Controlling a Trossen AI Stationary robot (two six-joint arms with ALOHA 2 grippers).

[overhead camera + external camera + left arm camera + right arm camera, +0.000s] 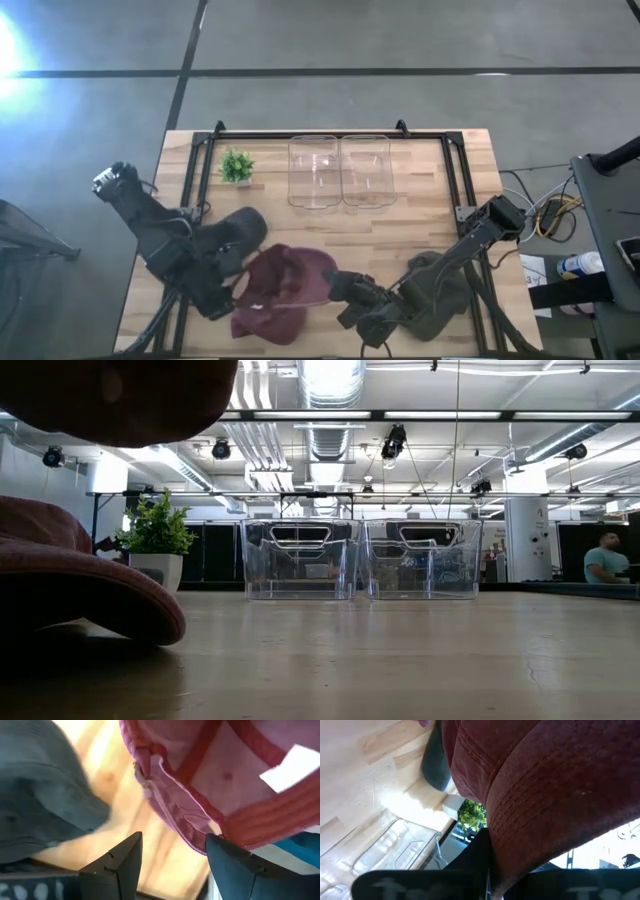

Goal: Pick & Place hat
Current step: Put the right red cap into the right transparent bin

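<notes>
Maroon corduroy cap (285, 290), inside up, white label (292, 767) unreadable; right end effector (345, 290) grips it, left end effector (172, 862) gapes open.

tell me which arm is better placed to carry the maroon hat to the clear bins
Right, probably. The right gripper is already clamped on the maroon hat, whose fabric fills its wrist view. The left gripper is open beside the hat's edge, gripping nothing. The clear bins sit straight ahead of the right gripper.
</notes>
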